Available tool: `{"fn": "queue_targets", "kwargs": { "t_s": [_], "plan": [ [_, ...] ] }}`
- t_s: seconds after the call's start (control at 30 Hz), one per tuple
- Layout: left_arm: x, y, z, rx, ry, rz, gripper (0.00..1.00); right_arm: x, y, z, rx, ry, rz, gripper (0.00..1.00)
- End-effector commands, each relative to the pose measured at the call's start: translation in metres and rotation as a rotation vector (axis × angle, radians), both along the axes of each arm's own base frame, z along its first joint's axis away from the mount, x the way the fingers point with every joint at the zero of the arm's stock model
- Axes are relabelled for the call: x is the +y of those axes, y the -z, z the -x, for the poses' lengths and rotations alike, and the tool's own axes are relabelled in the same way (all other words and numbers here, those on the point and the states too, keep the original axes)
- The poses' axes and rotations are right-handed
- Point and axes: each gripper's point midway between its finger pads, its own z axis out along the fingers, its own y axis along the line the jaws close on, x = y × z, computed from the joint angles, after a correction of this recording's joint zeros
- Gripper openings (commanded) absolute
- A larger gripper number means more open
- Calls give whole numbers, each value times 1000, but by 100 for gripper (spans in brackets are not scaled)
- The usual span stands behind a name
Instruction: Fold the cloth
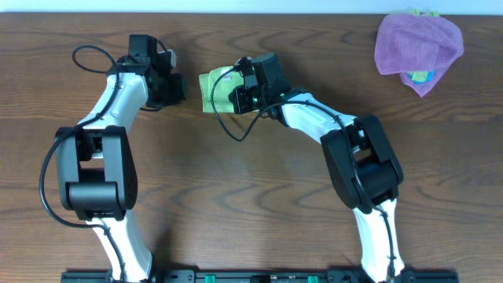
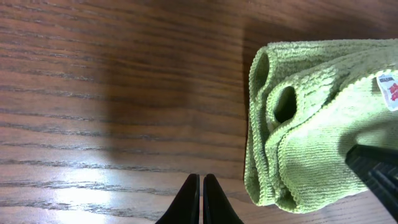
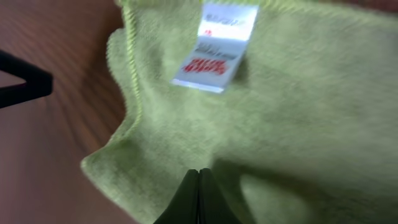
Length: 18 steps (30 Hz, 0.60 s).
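— Item one: where is your cloth?
— Lime-green textured microfibre cloth (image 1: 212, 88), upper centre of the overhead view; bunched in soft folds on the dark wood-grain table (image 1: 251, 181); small white tag (image 3: 216, 46) with red print facing up.

— Item two: your left claw?
— Left claw (image 2: 201, 178): fingers pressed together, holding nothing; just beside the cloth's edge, over bare wood.

— Item three: your right claw?
— Right claw (image 3: 199, 173): fingers closed tight, tip against the green fabric below the tag; whether any fabric is pinched between them, you cannot tell.

— Other stock?
— Crumpled purple cloth (image 1: 418, 43), upper right of the overhead view, well apart; blue item (image 1: 420, 77) showing under its lower edge.
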Motion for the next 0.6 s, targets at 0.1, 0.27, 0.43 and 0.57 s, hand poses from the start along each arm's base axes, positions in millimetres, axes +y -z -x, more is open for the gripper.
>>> {"fn": "queue_targets", "kwargs": {
  "t_s": [0.1,0.27,0.43,0.57],
  "plan": [
    [1,-2,1,-11,7,-4,5,7,-46,-28,-210,30,-1,1],
    [1,-2,0,-15,7,-4,6,6,-61,-43,-296,75,-10,2],
    [1,-3,-1,-18,7,-4,6,6,-55,-43,-289,73,0,1],
    [1,-3,-1,-18,7,-4,6,11,-35,-41,-267,75,0,2]
  ]
}}
